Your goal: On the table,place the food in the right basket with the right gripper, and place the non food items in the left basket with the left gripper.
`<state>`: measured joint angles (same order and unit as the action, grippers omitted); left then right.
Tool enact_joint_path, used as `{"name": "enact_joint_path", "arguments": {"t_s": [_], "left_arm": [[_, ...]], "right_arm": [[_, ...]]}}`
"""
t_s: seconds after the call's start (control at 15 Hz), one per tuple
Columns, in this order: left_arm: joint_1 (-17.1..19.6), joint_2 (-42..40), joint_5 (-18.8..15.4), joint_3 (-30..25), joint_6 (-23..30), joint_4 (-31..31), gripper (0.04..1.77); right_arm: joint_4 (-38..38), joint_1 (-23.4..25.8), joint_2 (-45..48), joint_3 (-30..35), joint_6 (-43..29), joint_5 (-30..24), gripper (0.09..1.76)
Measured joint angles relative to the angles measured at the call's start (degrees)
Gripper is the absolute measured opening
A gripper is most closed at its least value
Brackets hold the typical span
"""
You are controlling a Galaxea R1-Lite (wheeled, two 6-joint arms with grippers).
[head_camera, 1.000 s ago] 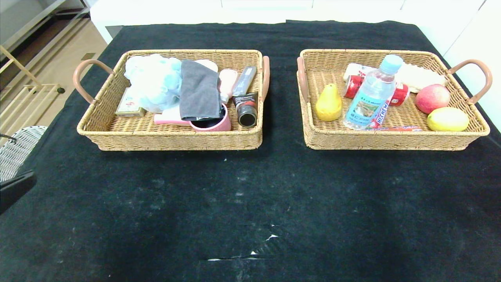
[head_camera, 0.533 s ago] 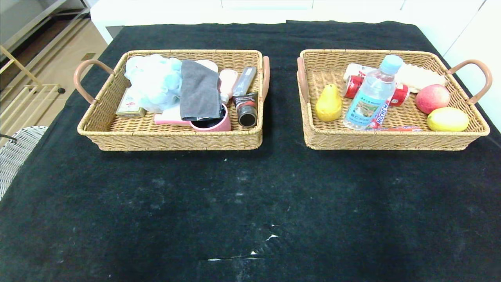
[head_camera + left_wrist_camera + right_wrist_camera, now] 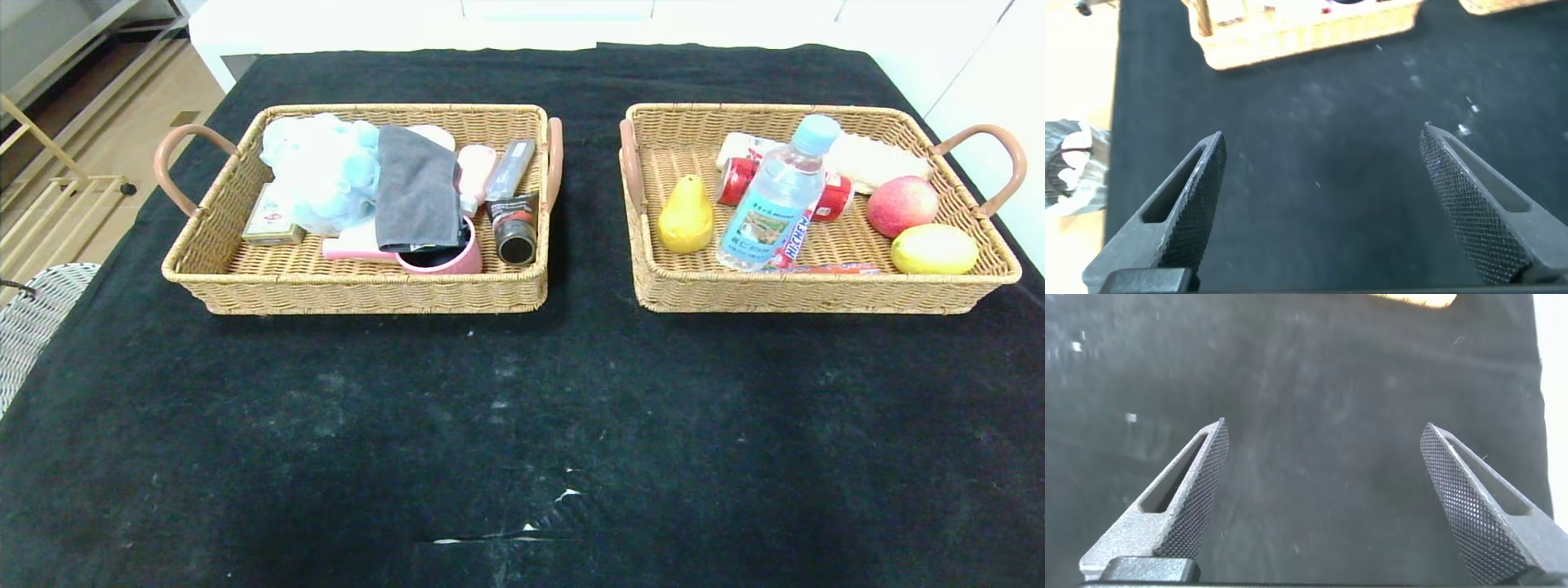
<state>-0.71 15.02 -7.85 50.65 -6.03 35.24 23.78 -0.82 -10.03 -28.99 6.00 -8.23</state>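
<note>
- You look finished with the sorting: the pear (image 3: 685, 216) and water bottle (image 3: 775, 196) sit in the right basket (image 3: 816, 290), while the bath pouf (image 3: 322, 167), grey towel (image 3: 416, 188) and pink tube (image 3: 347, 245) lie in the left basket (image 3: 359, 290).
- No loose item shows on the table (image 3: 522, 425).
- Your left gripper (image 3: 1323, 204) and right gripper (image 3: 1327, 498) are both spread wide and empty, hovering over bare cloth, with the baskets well ahead of them.
- The right gripper is near the table's edge; the room ahead of both is clear.

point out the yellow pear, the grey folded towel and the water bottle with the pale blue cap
yellow pear-shaped fruit (image 3: 684, 219), head view, on its rounded lower body
folded grey towel (image 3: 415, 189), head view, on the middle of the cloth
clear water bottle with pale blue cap (image 3: 767, 220), head view, on its label
</note>
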Motion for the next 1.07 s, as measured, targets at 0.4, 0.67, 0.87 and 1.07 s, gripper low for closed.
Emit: {"name": "enact_joint_path", "arguments": {"t_s": [0.4, 0.67, 0.87, 1.07], "left_arm": [[0.52, -12.43, -3.15, -13.2, 0.91, -1.51, 1.71], [0.55, -14.77, -1.46, -25.43, 3.89, -18.24, 1.71], [0.52, -14.47, 2.9, -35.19, 4.5, -27.53, 1.71], [0.52, -13.86, 4.19, -40.7, 4.36, -28.14, 1.72]], "right_arm": [[-1.41, 0.6, 8.17, 6.64, -0.1, -1.85, 1.71], [-15.82, 0.66, 9.83, 14.88, -1.54, 0.16, 1.71], [-29.05, 0.68, 10.03, 25.6, 0.06, 2.34, 1.71], [-25.98, 0.68, 10.11, 28.55, 1.08, 5.49, 1.71]]}}
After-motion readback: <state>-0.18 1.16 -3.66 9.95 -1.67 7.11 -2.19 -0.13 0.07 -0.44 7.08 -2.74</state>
